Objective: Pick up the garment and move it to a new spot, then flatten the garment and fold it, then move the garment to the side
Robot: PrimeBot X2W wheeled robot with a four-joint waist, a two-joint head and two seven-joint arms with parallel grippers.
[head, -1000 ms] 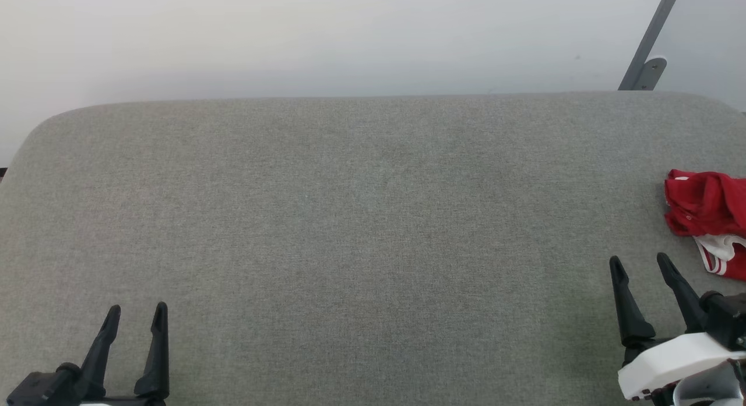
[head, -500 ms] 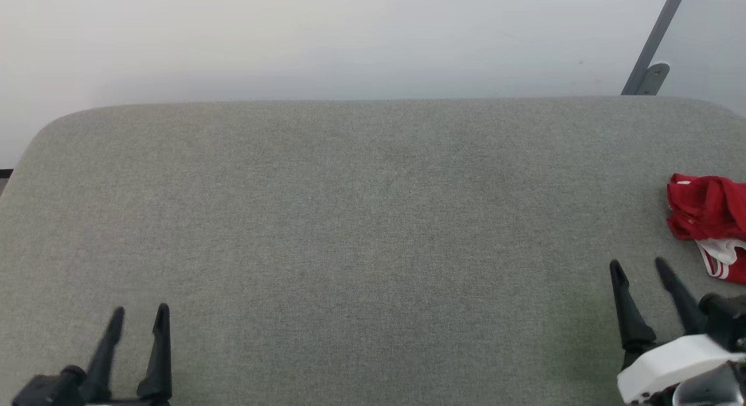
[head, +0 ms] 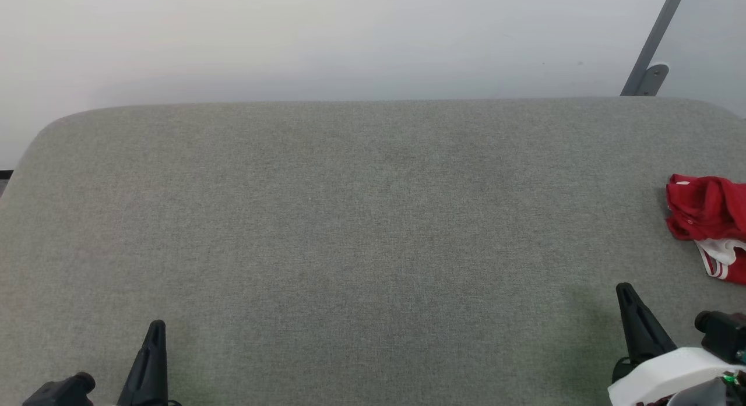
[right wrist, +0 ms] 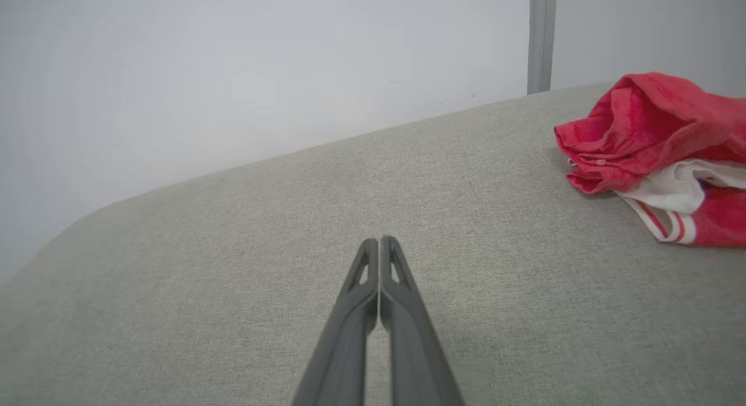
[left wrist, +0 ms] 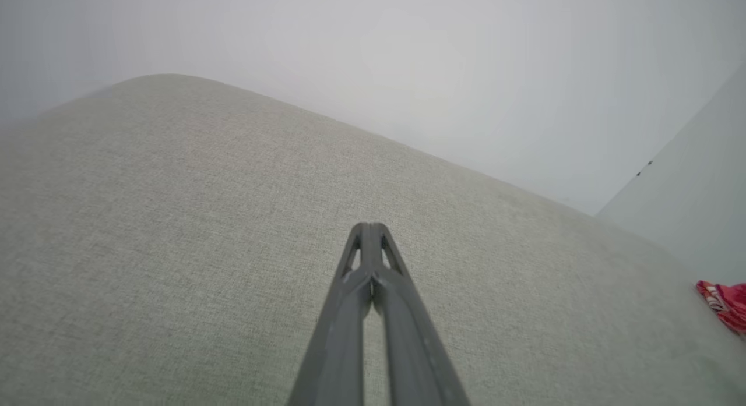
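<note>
- The garment (head: 707,214) is a crumpled red heap with a white, red-striped piece showing at its near side. It lies at the far right of the grey padded table (head: 349,219) and is cut off by the right border of the head view.
- The left claw (left wrist: 368,226) has its fingers pressed together, tip to tip, with nothing between them. It sits low at the table's near left over bare fabric, well apart from the garment.
- The right claw (right wrist: 380,241) is likewise closed tip to tip and holds nothing. It is at the table's near right. The garment lies ahead of it and to its right, near but not touching.
- In the right wrist view, the red folds are bunched over the white piece, and the striped hem rests on the table.
- Behind the table is a plain pale wall (head: 349,39). A grey metal post (head: 653,45) slants up at the far right corner.
</note>
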